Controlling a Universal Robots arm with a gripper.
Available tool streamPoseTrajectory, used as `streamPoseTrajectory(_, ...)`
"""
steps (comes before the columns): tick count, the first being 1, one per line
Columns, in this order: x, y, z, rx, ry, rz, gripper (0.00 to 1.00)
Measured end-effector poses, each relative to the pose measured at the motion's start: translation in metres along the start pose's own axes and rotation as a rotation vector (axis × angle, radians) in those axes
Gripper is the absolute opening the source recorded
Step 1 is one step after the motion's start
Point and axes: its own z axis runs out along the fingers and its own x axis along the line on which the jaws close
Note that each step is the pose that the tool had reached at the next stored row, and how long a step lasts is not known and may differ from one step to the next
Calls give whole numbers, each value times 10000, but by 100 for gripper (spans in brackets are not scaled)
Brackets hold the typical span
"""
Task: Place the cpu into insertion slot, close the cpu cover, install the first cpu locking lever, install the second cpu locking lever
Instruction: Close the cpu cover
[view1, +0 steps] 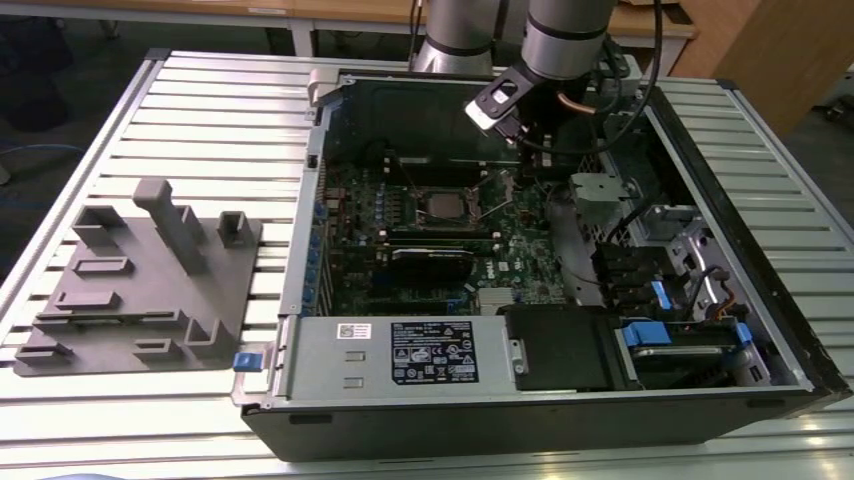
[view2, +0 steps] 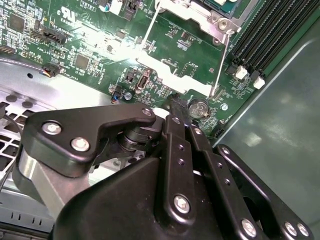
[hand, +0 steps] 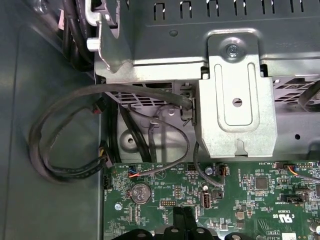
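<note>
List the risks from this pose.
The shut fingers hang close over the motherboard beside the coin cell; a low move might scrape components. The thin locking levers might snag on a sideways move. Loose cables loop nearby and could get caught.

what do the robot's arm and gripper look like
The arm is a silver-grey tube with darker joint bands, and a black cable runs beside it. The gripper is matte black: pivoting link bars studded with silver screws on a grey metal body, ending in two slim black fingers.
</note>
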Motion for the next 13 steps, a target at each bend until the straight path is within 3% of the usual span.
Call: streamPoseTrajectory(13,-13,-33,-3,1,-2,-1,11)
